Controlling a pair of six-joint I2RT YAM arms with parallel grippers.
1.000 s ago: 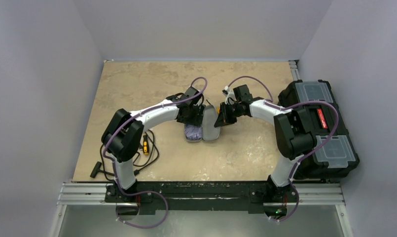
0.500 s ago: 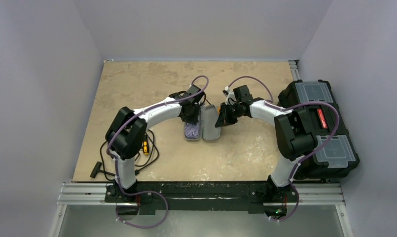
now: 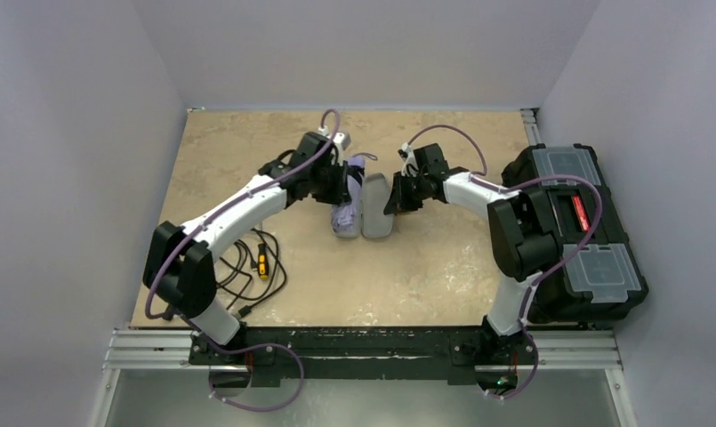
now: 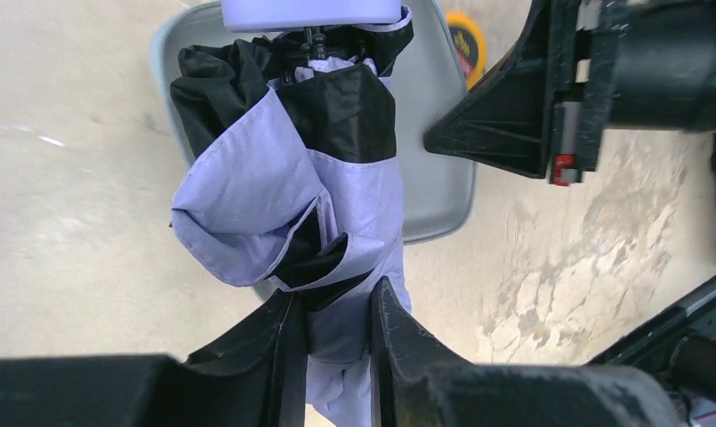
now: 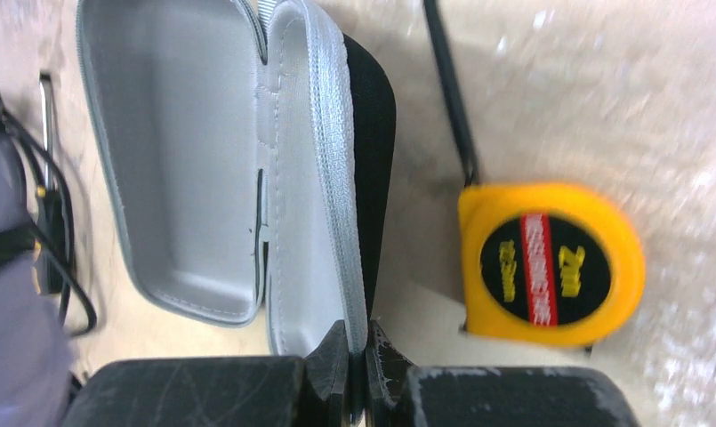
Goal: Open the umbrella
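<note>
Overhead, we see the folded umbrella [image 3: 345, 213] over the left half of the open grey zip case [image 3: 377, 206]. Only our wrist views show grips: left gripper [image 4: 334, 347] pinches the umbrella's lavender canopy, right gripper [image 5: 355, 360] clamps the case's rim beside a yellow tape measure [image 5: 550, 262].

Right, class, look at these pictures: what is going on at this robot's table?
The left gripper is clamped on the fabric of the folded lavender-and-black umbrella, over an open grey case. The right gripper pinches that case's rim, apparently steadying it. A yellow tape measure lies next to the case. The umbrella is not yet open.
</note>
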